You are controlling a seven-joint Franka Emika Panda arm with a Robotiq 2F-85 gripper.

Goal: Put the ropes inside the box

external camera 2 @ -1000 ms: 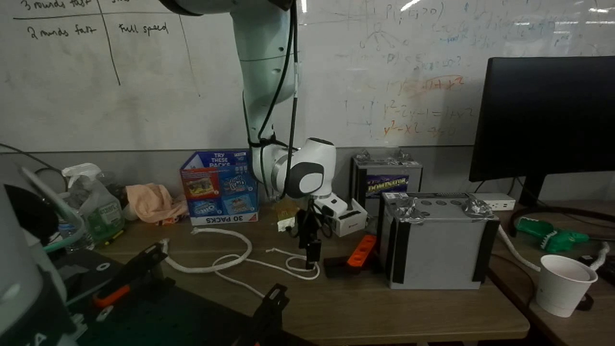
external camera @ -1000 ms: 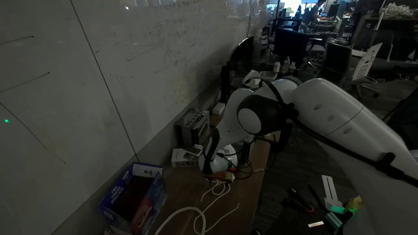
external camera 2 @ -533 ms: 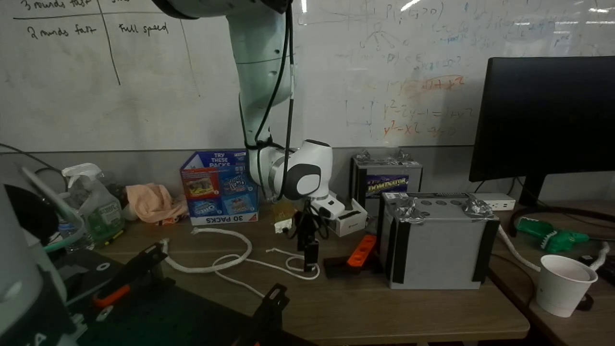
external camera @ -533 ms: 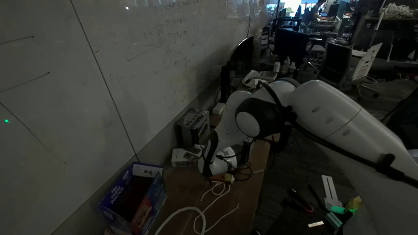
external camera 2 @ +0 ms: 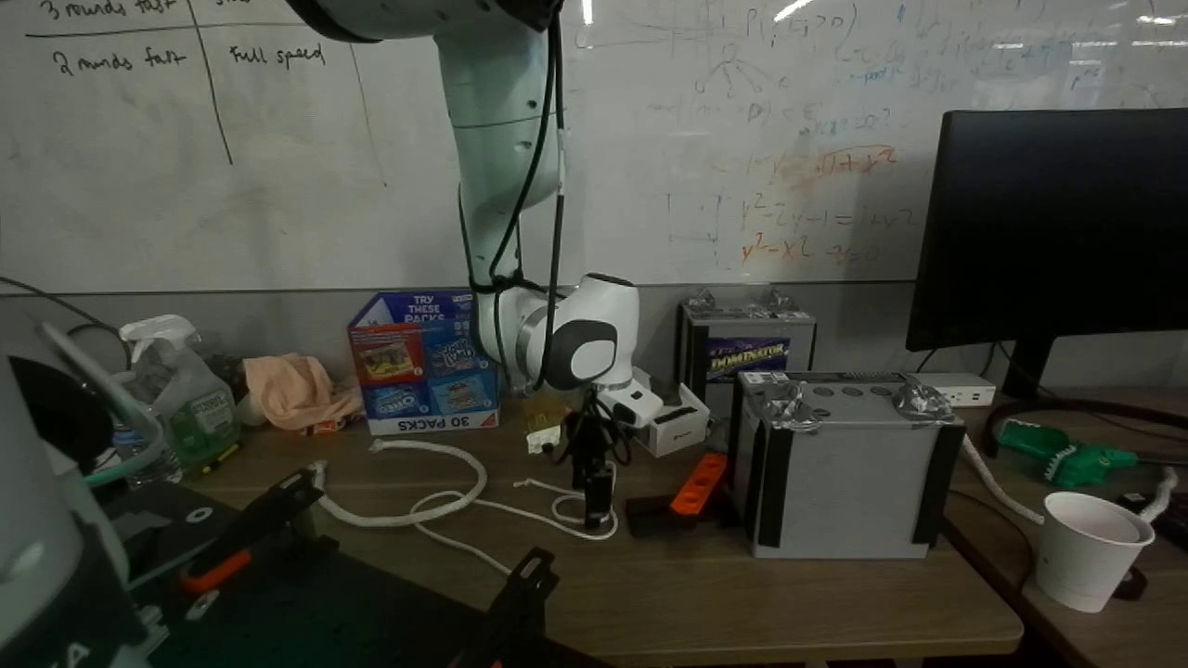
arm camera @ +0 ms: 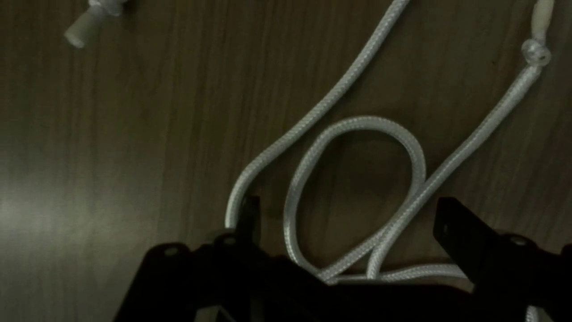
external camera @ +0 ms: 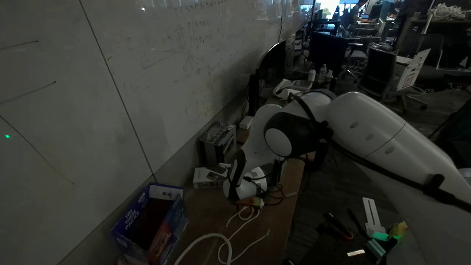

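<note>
A thin white rope (arm camera: 290, 207) lies in a loop on the wooden table, between the fingers of my gripper (arm camera: 348, 201) in the wrist view. Those jaws stand wide apart and grip nothing. Another strand passes beside the left finger. In an exterior view my gripper (external camera 2: 597, 524) points down, low over the looped end of the thin rope (external camera 2: 520, 509); whether it touches the table I cannot tell. A thicker white rope (external camera 2: 357, 518) curves farther left. The blue box (external camera 2: 432, 371) stands against the wall, its top open in an exterior view, where the box (external camera: 176, 221) looks dark inside.
An orange and black tool (external camera 2: 701, 484) and a grey case (external camera 2: 845, 482) stand right of the gripper. Behind are a small white box (external camera 2: 677, 429) and the whiteboard (external camera 2: 631, 167). A peach cloth (external camera 2: 297, 394) lies left of the blue box. A black platform (external camera 2: 353, 603) fills the front left.
My arm has sunk a little, bringing the gripper down toward the looped rope and slightly toward the blue box's side. The jaws keep their width. Ropes and box have not moved.
</note>
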